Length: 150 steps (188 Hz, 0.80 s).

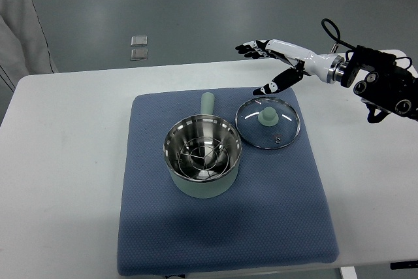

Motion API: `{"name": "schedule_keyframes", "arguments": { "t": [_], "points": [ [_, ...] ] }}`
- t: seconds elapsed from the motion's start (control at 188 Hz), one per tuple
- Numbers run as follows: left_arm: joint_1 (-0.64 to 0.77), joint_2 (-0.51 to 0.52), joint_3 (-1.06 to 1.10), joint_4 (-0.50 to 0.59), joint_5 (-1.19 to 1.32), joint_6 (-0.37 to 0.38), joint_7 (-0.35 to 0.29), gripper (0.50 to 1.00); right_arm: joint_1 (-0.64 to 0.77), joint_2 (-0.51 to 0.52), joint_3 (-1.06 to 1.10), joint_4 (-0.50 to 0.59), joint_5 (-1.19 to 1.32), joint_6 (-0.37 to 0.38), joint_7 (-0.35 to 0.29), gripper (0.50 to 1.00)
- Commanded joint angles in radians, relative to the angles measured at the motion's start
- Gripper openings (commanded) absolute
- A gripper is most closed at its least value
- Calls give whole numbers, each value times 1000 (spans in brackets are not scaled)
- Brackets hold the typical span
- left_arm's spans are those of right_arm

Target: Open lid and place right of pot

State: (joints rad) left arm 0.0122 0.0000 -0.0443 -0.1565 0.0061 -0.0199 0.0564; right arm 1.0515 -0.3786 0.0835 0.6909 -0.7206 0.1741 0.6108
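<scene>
A white worktop [78,161] carries a blue mat [222,233] spread across its middle, reaching from near the far edge to the near edge.

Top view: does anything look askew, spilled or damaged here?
Nothing stands out. The glass lid lies flat, knob up, on the blue mat right of the open pot. The right hand is open above the table, holding nothing.

The pot [202,158] shows a shiny, polished metal inside and a matt pale-green outside, the lid [268,122] is clear glass rimmed in bright metal with a matt green knob, the mat [222,227] is dimpled blue cloth, and the table [65,161] is smooth white.
</scene>
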Motion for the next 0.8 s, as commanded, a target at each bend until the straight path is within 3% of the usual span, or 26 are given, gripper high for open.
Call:
{"name": "schedule_keyframes", "arguments": {
  "t": [0.0, 0.314, 0.516, 0.792],
  "points": [
    [0, 0, 0, 0, 0, 0, -1, 1000, -34, 7, 19, -17, 185, 2, 0, 921],
    [0, 0, 0, 0, 0, 0, -1, 1000, -148, 58, 107, -117, 593, 2, -17, 928],
    [0, 0, 0, 0, 0, 0, -1, 1000, -225, 150, 174, -211, 616, -1, -17, 930],
    [0, 0, 0, 0, 0, 0, 0, 1000, -257, 202, 344, -218, 616, -13, -17, 930]
  ]
}}
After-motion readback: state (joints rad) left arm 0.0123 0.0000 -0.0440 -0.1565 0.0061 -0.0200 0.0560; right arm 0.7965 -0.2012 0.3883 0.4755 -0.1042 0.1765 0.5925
